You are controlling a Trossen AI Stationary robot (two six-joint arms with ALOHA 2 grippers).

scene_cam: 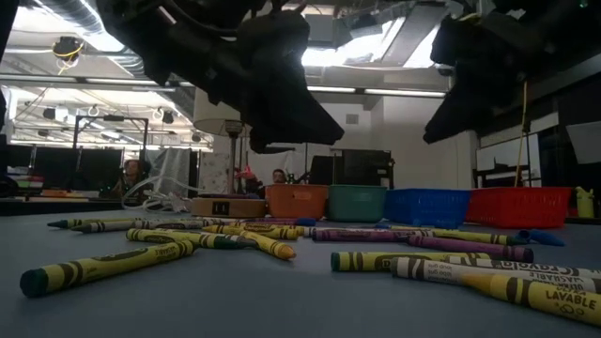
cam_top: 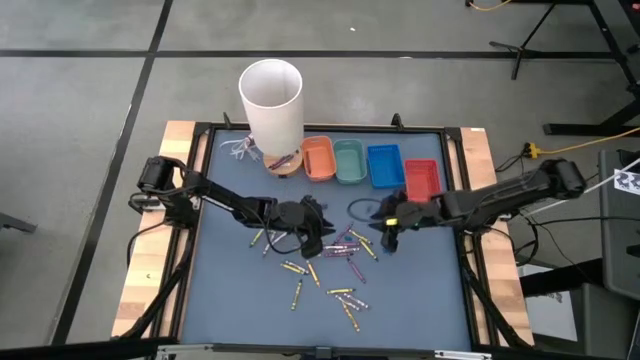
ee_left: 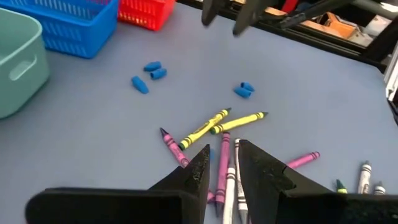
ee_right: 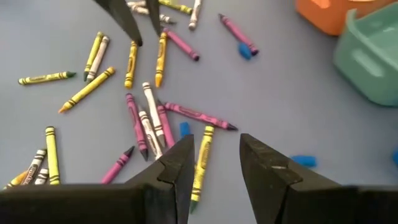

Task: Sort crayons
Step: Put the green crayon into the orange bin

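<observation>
Blocking some crayons [ee_left: 224,186]: left pincer [ee_left: 222,163].

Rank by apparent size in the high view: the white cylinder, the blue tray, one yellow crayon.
1. White cylinder, though it stands tall, nearer the camera.
2. Blue tray.
3. Yellow crayon, smallest by far.

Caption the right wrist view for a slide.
Right hand open above scattered yellow, purple and white crayons on the blue table.

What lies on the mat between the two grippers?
In the high view, a cluster of purple and yellow crayons lies between the left gripper and the right gripper.
</observation>
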